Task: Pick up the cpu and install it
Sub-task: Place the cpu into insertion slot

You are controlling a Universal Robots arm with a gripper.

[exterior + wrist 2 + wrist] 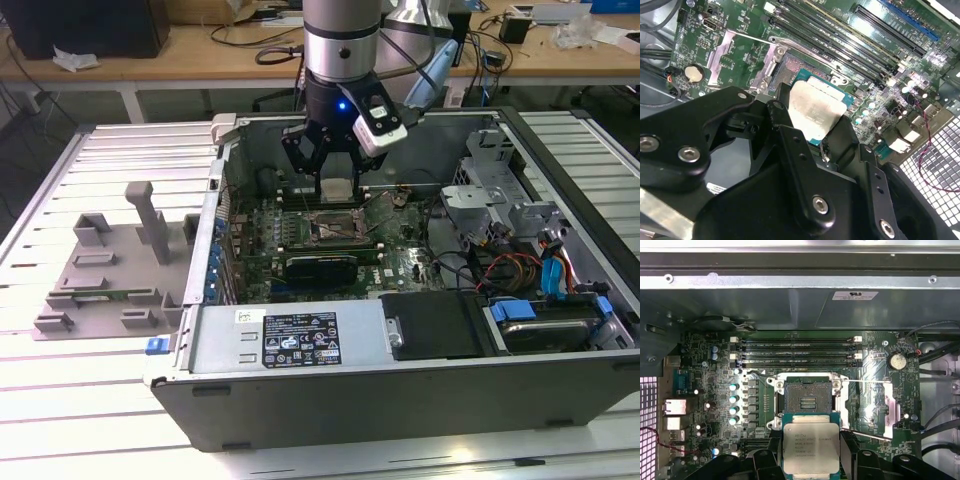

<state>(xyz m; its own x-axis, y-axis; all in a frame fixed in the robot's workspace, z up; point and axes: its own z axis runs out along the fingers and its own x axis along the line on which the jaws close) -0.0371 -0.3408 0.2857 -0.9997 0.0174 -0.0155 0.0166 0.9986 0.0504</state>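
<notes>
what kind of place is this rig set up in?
Likely a robotics or electronics lab: an open PC case on a slatted metal table, cable-strewn wooden benches behind, and the gripper holding the cpu over the motherboard.

Open computer case (pixel 300 400) beside grey tray (pixel 112 276) on slatted table (pixel 60 180).

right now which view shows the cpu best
The first wrist view: the cpu faces the camera squarely. The second wrist view shows it tilted, partly behind the gripper; the exterior view shows it from afar.
</notes>
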